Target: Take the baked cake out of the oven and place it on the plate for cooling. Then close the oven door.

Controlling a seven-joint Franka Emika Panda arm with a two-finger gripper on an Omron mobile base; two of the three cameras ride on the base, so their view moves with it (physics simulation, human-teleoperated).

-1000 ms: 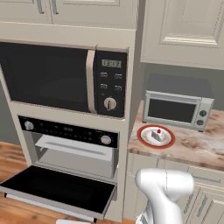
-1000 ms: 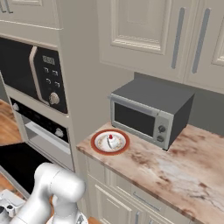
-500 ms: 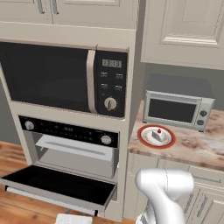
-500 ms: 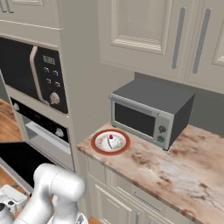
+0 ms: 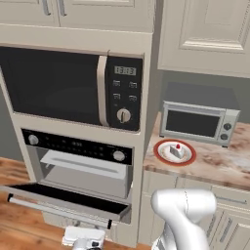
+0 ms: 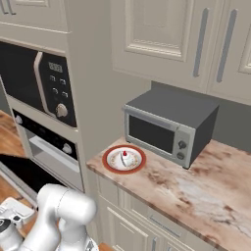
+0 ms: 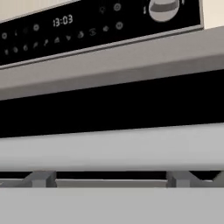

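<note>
The gripper (image 5: 83, 239) sits low, under the front edge of the dropped oven door (image 5: 63, 197); whether its jaws are spread or holding anything, I cannot tell. From the hand, the door's long silver bar handle (image 7: 109, 151) runs across on two brackets, below the oven (image 5: 78, 166) and its glossy black control strip reading "13:03". The white wedge of baked cake (image 5: 177, 151), cherry-topped, lies on the round red-rimmed plate (image 5: 159, 152) on the marbled countertop (image 5: 219, 165), beside a boxy silver toaster oven (image 5: 200, 122).
</note>
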